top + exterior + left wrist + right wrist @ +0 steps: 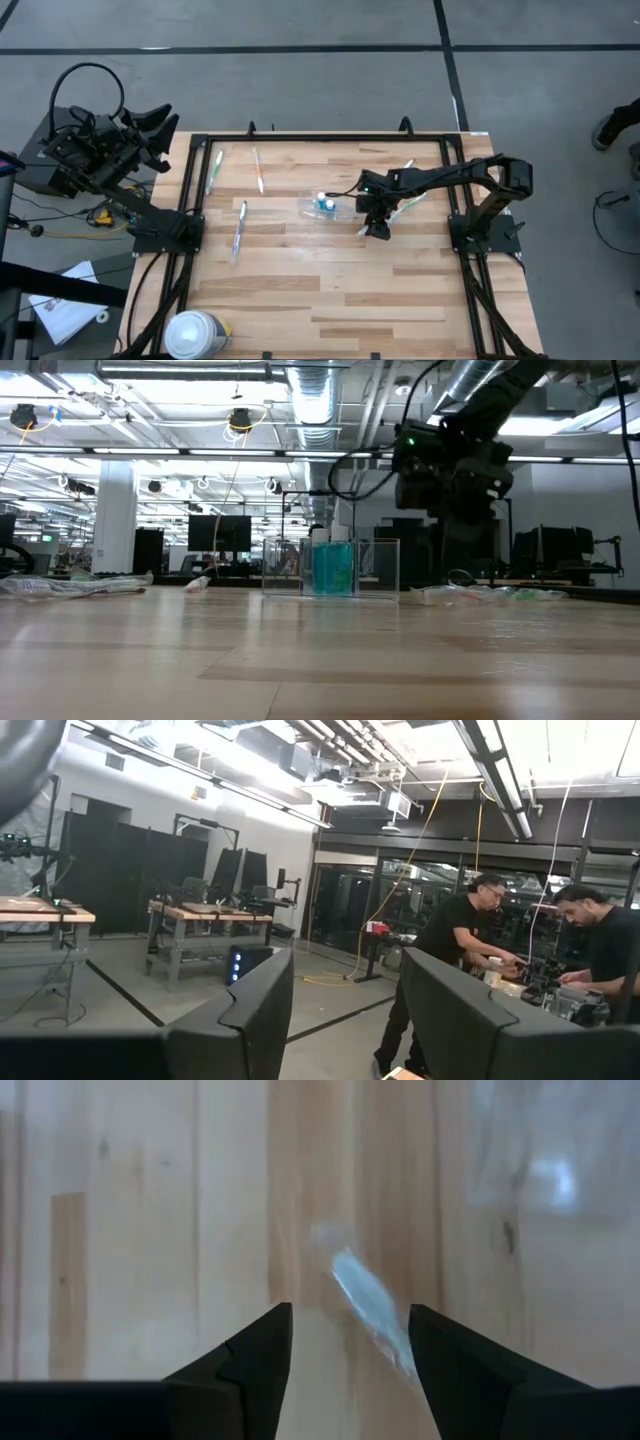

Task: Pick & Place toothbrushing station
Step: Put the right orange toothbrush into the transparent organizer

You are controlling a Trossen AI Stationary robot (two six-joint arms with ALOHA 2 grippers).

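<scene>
The right gripper (377,229), fingers parted and empty, hangs mid-desk (330,290) over a toothbrush (368,1305), beside the clear cup (326,208). The left gripper (345,1020), parted, waits beyond the desk's left edge.

Three slim translucent toothbrushes are lying on the left half of the wooden table (300,290): one green toothbrush (213,170), one pink toothbrush (258,170), one blue toothbrush (239,228); at least two pale toothbrushes (410,200) are showing on the right half, their exact number staying unclear; one small clear plastic cup (340,211) is holding two blue white-capped tubes (323,204); one big white cylindrical canister (195,335) is standing; two people (450,950) are standing beyond.
</scene>
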